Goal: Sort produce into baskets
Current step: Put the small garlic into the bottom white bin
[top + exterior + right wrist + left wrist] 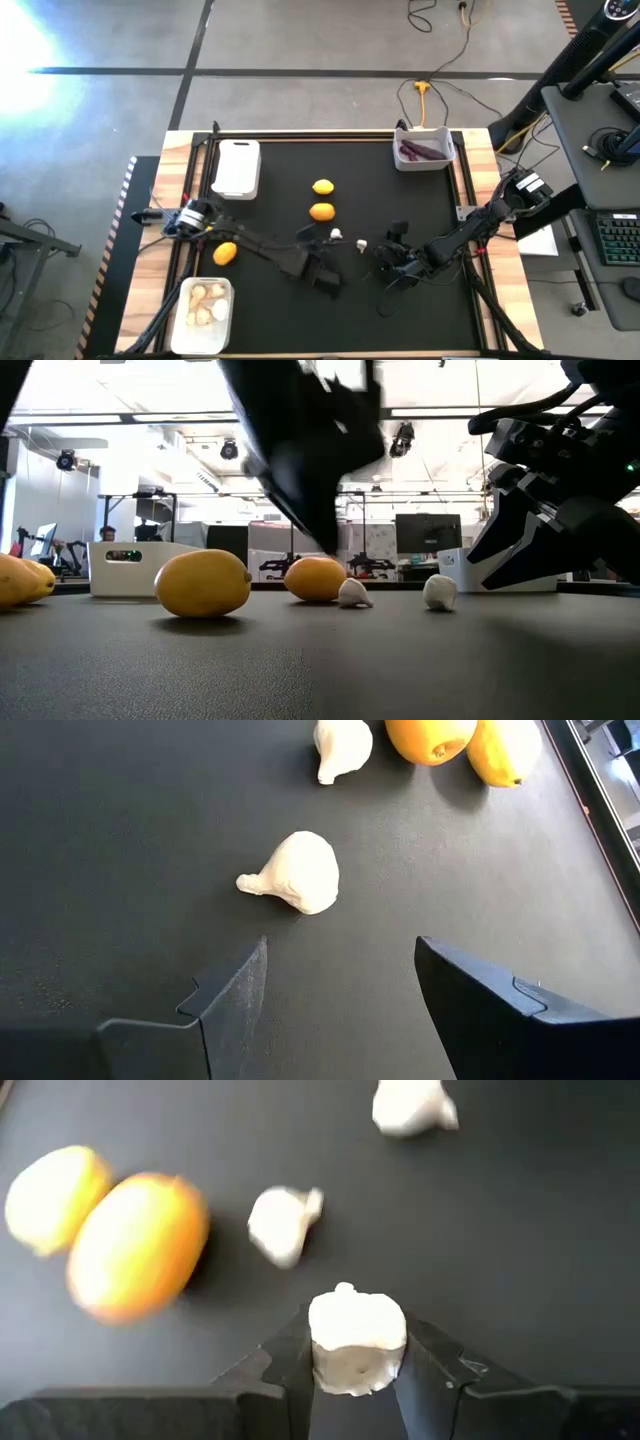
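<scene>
My left gripper (357, 1335) is shut on a whitish lumpy piece of produce (357, 1342), near the middle of the mat's near half (325, 278). Two more whitish pieces (336, 235) (361, 243) lie on the mat just beyond it. My right gripper (340, 948) stands open a little short of one of them (300, 872). Two lemons (323, 187) (322, 211) lie mid-mat and a third (225, 253) at the left. Of the three white baskets, one (236, 167) is empty, one (425, 150) holds purple pieces, and one (205, 312) holds whitish pieces. My left gripper pinches the whitish piece by two opposite sides (318, 1350) between its two fingers. The fingers slant down toward the table's right. The piece's lumpy end sticks out past the fingertips (295, 1342). It looks clear of the mat.
Black rails (180, 170) frame the black mat. In the low view the loose whitish pieces (352, 593) (439, 592) stand between the arms. Bare mat lies along the near edge (420, 320).
</scene>
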You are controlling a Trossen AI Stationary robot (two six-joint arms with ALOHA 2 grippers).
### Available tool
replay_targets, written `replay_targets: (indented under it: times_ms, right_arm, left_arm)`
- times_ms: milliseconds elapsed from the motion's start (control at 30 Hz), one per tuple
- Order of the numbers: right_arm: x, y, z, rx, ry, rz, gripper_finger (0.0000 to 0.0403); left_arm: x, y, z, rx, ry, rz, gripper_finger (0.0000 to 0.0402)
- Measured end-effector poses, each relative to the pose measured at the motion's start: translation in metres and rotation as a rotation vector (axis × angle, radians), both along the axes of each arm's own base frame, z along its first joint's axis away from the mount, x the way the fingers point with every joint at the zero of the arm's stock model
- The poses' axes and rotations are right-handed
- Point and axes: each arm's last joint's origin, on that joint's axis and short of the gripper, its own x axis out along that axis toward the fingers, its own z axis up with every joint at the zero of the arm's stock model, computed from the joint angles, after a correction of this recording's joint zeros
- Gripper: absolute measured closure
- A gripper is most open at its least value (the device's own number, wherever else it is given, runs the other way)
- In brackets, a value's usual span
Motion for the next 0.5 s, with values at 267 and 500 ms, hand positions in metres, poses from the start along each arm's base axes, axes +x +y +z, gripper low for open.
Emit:
replay_targets:
  times_ms: [267,500]
  right_arm:
    - [0.0,0.0,0.0,0.008,-0.007,-0.008,0.0154]
    - [0.002,0.001,0.001,0.021,-0.029,-0.006,0.0154]
  left_arm:
    - [-0.067,-0.07,0.091,-0.139,0.192,0.081,0.0314]
    - [-0.129,-0.118,0.097,-0.297,0.232,0.26,0.0314]
